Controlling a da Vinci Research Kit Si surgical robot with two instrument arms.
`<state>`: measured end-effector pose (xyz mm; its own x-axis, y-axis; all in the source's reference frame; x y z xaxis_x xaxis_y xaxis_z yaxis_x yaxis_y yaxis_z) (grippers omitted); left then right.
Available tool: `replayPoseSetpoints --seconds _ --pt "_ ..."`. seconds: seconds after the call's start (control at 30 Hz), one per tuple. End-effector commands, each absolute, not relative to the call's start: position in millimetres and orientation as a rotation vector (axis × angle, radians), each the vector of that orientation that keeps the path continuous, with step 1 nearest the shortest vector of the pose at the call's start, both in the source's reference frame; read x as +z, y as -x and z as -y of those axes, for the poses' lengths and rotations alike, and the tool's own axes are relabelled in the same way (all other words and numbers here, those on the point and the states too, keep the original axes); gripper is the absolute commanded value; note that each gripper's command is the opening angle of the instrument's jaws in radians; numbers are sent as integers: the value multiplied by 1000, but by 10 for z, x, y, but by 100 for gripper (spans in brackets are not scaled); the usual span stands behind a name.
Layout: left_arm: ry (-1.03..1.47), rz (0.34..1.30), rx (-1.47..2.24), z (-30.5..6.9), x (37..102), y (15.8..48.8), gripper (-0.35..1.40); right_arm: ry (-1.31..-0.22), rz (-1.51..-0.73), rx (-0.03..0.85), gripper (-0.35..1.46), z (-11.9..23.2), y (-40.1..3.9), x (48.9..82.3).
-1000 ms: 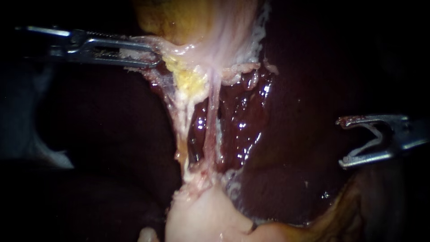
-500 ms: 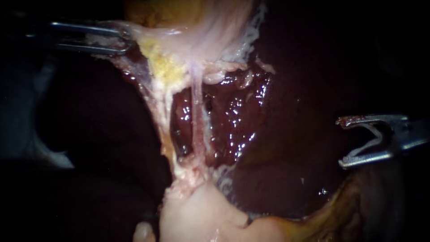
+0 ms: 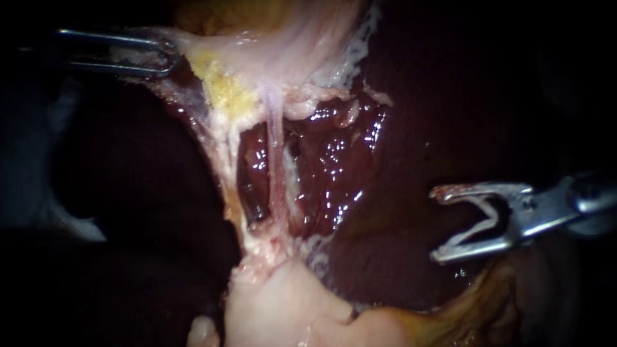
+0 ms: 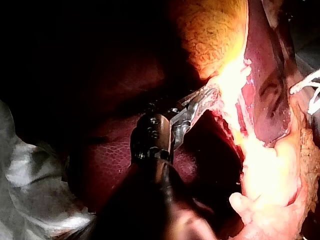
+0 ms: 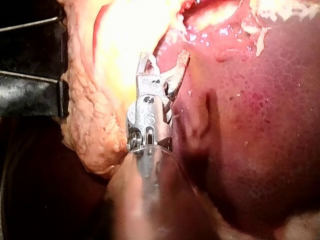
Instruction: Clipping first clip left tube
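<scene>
Right tool jaws agape, well right of left tube, left tool clamped on pale tissue

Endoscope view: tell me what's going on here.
The left instrument grips pale tissue at the upper left, jaws shut on it, pulling it taut so that a thin tube stands stretched over the liver. The right instrument hovers over the liver to the right of the tube, jaws open, with what looks like a clip seated between them. It touches nothing, and no clip is on the tube yet.
</scene>
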<state>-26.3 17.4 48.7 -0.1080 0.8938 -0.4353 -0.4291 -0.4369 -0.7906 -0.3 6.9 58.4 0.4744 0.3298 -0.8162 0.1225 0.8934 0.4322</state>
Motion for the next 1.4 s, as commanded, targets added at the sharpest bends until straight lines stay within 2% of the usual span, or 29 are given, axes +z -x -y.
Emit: replayPoseSetpoints --seconds 0.03,0.43,0.67,1.0,1.27,1.4 --pt "1160 598 1723 -173 488 264 -35 -487 -1088 152 50 -67 -8 582" --pt "1162 594 1725 -169 493 268 -35 -602 -1113 282 50 -68 -114 580" --pt "1161 594 1724 -169 493 268 -35 -632 -1118 283 49 -65 -162 600" --pt "1161 594 1724 -169 492 269 -35 -626 -1115 270 50 -59 -176 641" --pt "1161 594 1723 -168 491 269 -35 -623 -1114 270 50 -71 -175 659" --pt "1161 594 1723 -168 491 270 -35 -641 -1144 252 50 -72 -180 665"
